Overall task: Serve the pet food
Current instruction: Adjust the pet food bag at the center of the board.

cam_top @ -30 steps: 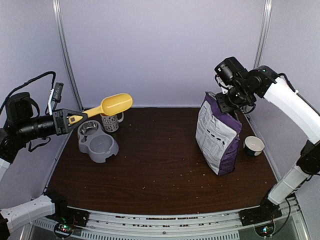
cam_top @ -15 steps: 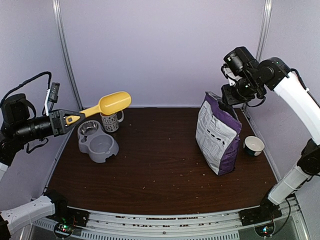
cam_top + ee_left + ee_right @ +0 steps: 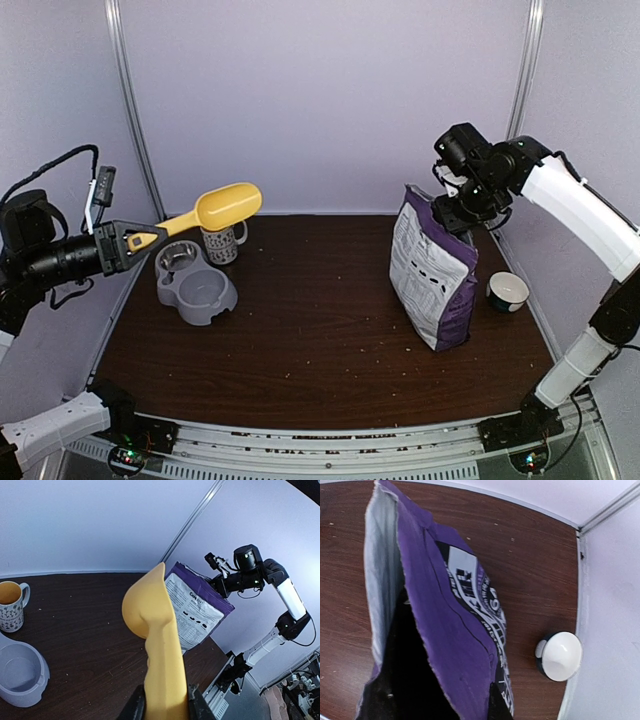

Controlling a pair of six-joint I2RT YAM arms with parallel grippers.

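**Right arm drops back to the bag mouth, scoop held waiting**

Closest to you, the table carries only scattered crumbs, so nothing has been served. On your left, the left gripper is clamped on the handle of the yellow scoop. It has drawn back a touch in the last second, and the scoop hangs above the grey double bowl. From the top camera the scoop looks empty, and the wrist view shows only its underside.

Over on your right, the pet food bag stands upright, its mouth gaping towards the right wrist camera. The inside is dark, so you can't see the kibble itself.

Here's the change. Half a second ago the right gripper had lifted up and away. Now it is back down at the bag's top rear edge. Whether it is pinching the rim or just resting there, you cannot tell.

My read is that it's steadying the bag for a scoop-in. Behind sit a mug and a small white bowl.
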